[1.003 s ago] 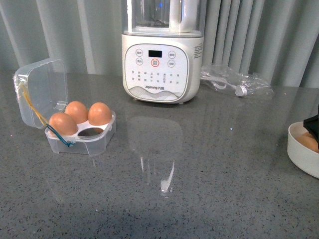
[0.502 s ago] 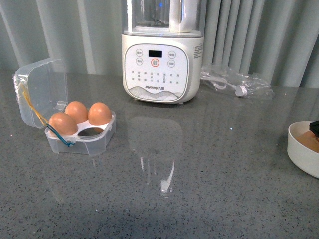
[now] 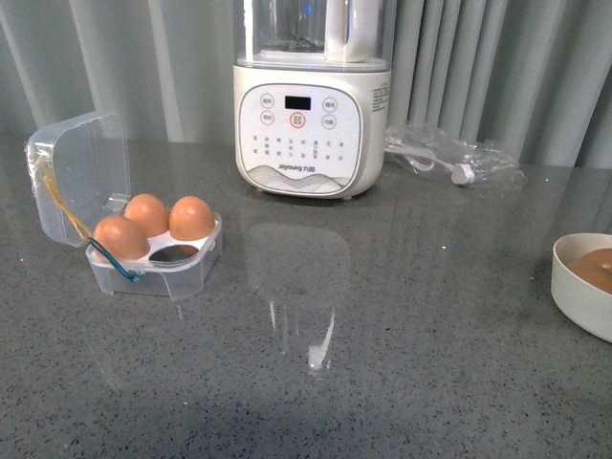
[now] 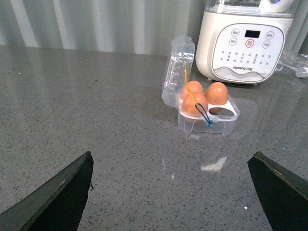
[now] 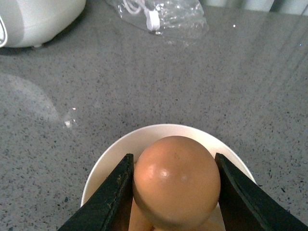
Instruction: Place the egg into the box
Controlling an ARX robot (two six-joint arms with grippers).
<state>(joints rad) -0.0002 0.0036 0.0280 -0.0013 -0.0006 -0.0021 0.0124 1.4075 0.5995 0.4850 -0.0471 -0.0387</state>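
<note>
My right gripper (image 5: 173,192) is shut on the orange-brown egg (image 5: 176,180) and holds it above the white bowl (image 5: 120,151); more brown eggs lie under it. The clear four-slot box (image 3: 158,253) stands open at the left of the table, lid (image 3: 76,172) up, with three brown eggs in it and its front right slot (image 3: 175,253) empty. The box also shows in the left wrist view (image 4: 208,113). My left gripper (image 4: 171,192) is open and empty, above bare table short of the box. Neither gripper shows in the front view.
A white blender (image 3: 311,96) stands at the back centre. A clear plastic bag with a white cable (image 3: 449,158) lies to its right. The white bowl (image 3: 579,292) with eggs sits at the table's right edge. Grey curtains hang behind.
The dark tip of my right gripper, seen over the bowl at the front view's right edge, has left the view. The box and its eggs have not moved.
</note>
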